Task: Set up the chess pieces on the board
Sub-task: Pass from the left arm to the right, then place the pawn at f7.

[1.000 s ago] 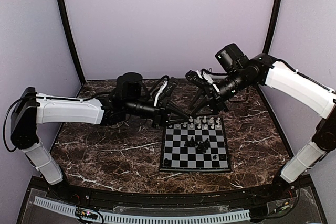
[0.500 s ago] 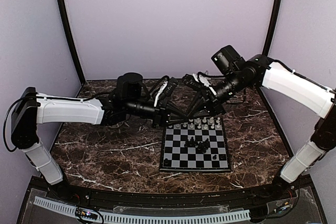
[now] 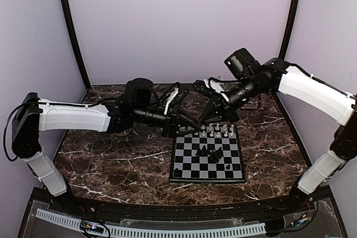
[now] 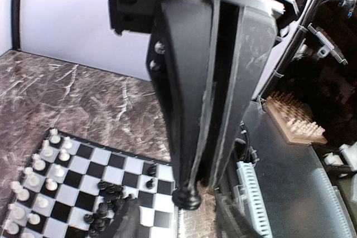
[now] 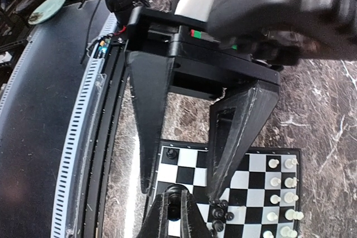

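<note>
Black chess piece [image 4: 187,198] sits clenched in the right pincer [image 4: 194,185] near the board [image 3: 189,165], with the left pincer [image 5: 179,189] spread open on either side of it.

The board [image 3: 189,166] carries black and silver-grey checks inside a thin black rim. The white pieces [image 3: 218,131] and black pieces [image 3: 212,153] are plain-coloured. The piece [image 4: 187,198] at the black right gripper [image 4: 202,182] tips is black. The tabletop [image 3: 122,165] is dark brown marble, veined white.
</note>
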{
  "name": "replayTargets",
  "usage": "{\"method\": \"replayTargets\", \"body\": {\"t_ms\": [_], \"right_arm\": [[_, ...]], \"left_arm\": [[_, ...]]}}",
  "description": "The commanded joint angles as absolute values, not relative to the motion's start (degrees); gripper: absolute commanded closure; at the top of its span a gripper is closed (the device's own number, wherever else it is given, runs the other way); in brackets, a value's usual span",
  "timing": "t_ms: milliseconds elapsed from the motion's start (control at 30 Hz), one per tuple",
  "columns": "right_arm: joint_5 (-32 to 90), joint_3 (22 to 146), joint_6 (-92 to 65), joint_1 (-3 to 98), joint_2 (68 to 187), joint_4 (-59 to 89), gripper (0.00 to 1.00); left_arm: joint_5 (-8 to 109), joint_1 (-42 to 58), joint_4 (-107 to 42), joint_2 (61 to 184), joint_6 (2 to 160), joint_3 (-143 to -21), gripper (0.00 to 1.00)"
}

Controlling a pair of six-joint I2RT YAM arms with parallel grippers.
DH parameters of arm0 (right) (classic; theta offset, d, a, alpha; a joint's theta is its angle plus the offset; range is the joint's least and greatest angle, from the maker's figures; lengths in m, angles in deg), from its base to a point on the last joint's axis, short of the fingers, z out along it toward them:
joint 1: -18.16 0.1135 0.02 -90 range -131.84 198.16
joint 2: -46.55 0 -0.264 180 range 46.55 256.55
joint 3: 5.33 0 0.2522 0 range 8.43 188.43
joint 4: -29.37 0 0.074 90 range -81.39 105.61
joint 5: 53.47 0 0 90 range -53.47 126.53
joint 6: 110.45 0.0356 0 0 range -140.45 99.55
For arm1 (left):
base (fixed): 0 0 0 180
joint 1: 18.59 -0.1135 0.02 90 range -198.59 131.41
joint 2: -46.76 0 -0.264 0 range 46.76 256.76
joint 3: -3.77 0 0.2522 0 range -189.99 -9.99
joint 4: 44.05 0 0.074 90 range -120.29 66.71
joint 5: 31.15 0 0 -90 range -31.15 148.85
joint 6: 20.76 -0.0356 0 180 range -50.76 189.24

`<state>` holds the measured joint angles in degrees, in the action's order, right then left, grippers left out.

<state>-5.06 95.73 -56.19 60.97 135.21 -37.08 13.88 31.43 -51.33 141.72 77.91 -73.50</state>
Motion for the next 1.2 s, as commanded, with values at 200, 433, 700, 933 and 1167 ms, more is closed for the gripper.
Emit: {"method": "replayTargets", "body": {"t_ms": [200, 433, 700, 933, 1167], "right_arm": [[4.68, 85.54, -57.19, 58.61, 129.33, -33.10, 0.98], [9.57, 74.15, -57.77, 59.55, 126.95, -27.89, 0.97], [17.27, 64.86, -58.82, 65.39, 127.85, -23.23, 0.97], [19.51, 61.93, -59.07, 66.05, 128.98, -21.86, 0.97], [21.67, 59.80, -59.03, 66.32, 129.31, -20.22, 0.97]], "left_arm": [[34.20, 29.79, -40.36, 134.37, 63.35, -74.46, 0.39], [35.88, 23.34, -44.62, 133.98, 75.10, -78.08, 0.30], [41.36, 18.95, -45.27, 132.93, 79.79, -74.49, 0.34], [40.98, 18.92, -47.21, 130.24, 79.92, -72.29, 0.32], [39.83, 18.92, -46.88, 130.99, 80.52, -72.56, 0.33]]}}
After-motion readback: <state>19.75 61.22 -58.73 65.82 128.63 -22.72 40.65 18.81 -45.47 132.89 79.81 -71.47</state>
